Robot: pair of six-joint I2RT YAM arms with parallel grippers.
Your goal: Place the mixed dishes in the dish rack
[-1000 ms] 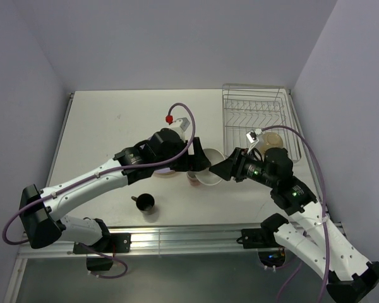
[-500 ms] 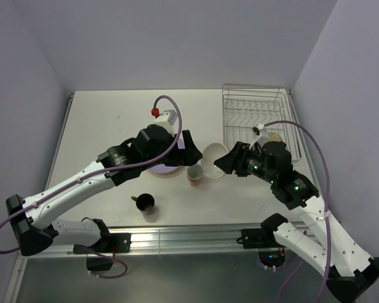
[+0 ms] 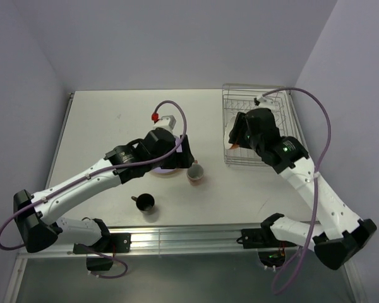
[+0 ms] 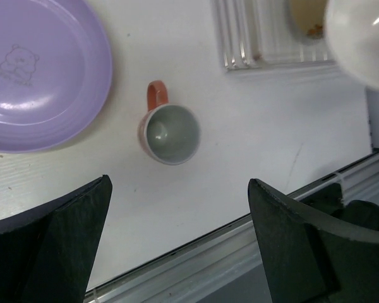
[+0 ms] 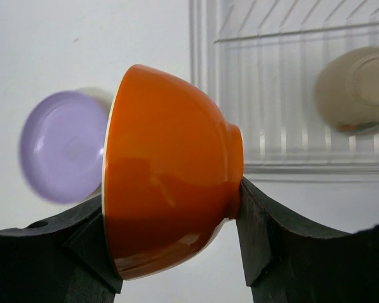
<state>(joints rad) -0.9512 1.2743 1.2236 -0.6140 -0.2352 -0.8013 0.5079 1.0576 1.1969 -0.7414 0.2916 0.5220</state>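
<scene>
From top view: found rack (image 3: pixel 265 104) at back right of table (image 3: pixel 101 126). Saw right gripper (image 3: pixel 235 137) at rack's left edge, with only a sliver of orange bowl (image 3: pixel 231 146) showing beneath. Spotted left gripper (image 3: pixel 188 154) hovering mid-table by plate (image 3: pixel 166 172) and mug (image 3: pixel 196 173). Noted black cup (image 3: pixel 145 202) on table nearer the bases, well apart from rack. Couldn't check rack's near half, hidden by right arm (image 3: pixel 303 177).

On left wrist: confirmed fingers (image 4: pixel 57 240) spread wide, nothing between. Saw mug upright and empty on table just below, plate flat just beside it, not touching. Caught rack corner at top with pale bowl (image 4: pixel 306 16) inside. Also saw white blur (image 4: pixel 360 44) at right edge; couldn't tell what for sure.

On right wrist: saw jaws clamped on orange bowl, one finger at rim, other at foot, bowl tipped on its side. Located it over rack's left border, not yet set down. Saw pale bowl resting in rack, plate blurred on table off to the left.

Judged progress: one dish racked, one on the way in, three left on table: plate, mug, black cup. Reckoned under halfway; plate likely the awkward one, needing the upright tines.
</scene>
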